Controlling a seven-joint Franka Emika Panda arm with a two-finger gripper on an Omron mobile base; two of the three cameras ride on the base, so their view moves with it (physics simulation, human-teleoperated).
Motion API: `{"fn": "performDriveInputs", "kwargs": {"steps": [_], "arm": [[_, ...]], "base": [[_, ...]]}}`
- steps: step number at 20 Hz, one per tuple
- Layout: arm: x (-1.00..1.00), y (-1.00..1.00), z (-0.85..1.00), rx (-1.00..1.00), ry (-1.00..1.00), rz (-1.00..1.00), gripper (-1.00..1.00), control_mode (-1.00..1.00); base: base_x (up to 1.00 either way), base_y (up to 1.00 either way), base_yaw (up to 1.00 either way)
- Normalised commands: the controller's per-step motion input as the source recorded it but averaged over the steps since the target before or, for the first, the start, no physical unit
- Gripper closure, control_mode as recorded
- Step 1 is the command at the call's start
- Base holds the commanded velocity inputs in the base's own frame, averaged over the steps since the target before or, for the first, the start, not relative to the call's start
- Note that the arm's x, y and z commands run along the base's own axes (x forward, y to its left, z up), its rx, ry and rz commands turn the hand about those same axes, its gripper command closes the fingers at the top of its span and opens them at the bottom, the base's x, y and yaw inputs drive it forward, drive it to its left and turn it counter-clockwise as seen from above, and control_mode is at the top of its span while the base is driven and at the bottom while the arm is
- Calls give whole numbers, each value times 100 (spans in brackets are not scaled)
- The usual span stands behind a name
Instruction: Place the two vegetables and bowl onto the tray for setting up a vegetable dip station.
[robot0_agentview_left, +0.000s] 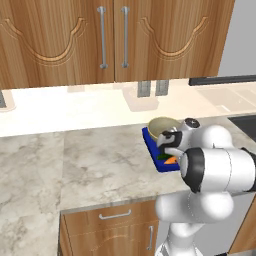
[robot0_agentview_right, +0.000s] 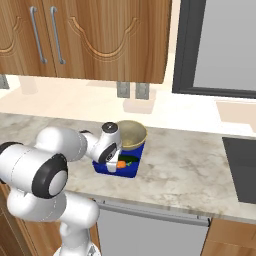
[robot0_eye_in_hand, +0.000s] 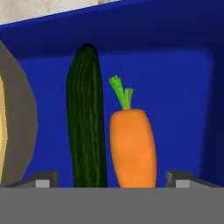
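The deep blue tray (robot0_eye_in_hand: 183, 87) sits on the marble counter. On it the dark green cucumber (robot0_eye_in_hand: 86, 118) and an orange carrot (robot0_eye_in_hand: 132, 148) with a green stem lie side by side. The tan bowl (robot0_eye_in_hand: 17, 131) stands on the tray just beyond the cucumber. My gripper (robot0_eye_in_hand: 111, 180) hovers close over the vegetables, its fingertips (robot0_eye_in_hand: 43, 179) spread wide on either side of them and touching neither. From the base views, the bowl (robot0_agentview_left: 162, 127) (robot0_agentview_right: 131, 134) fills the tray's far end (robot0_agentview_left: 148, 140) (robot0_agentview_right: 131, 171). The carrot (robot0_agentview_left: 171, 160) (robot0_agentview_right: 121, 164) and cucumber (robot0_agentview_left: 164, 157) (robot0_agentview_right: 130, 159) peek out beside my hand.
Wooden wall cabinets (robot0_agentview_left: 105, 40) hang above the counter. A dark cooktop (robot0_agentview_right: 242, 165) lies at the right. Open marble counter (robot0_agentview_left: 75, 160) spreads to the left of the tray. Drawers and cabinet doors (robot0_agentview_left: 115, 225) sit below the front edge.
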Motion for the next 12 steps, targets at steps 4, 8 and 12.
{"fn": "performDriveInputs", "kwargs": {"steps": [4,8,12], "arm": [[-17,-1,26,12,-1,-1,-100,-100],[-15,0,33,9,0,0,-100,-100],[-9,0,32,2,9,-2,-100,-100]], "base": [[0,0,0],[0,0,0],[0,0,0]]}}
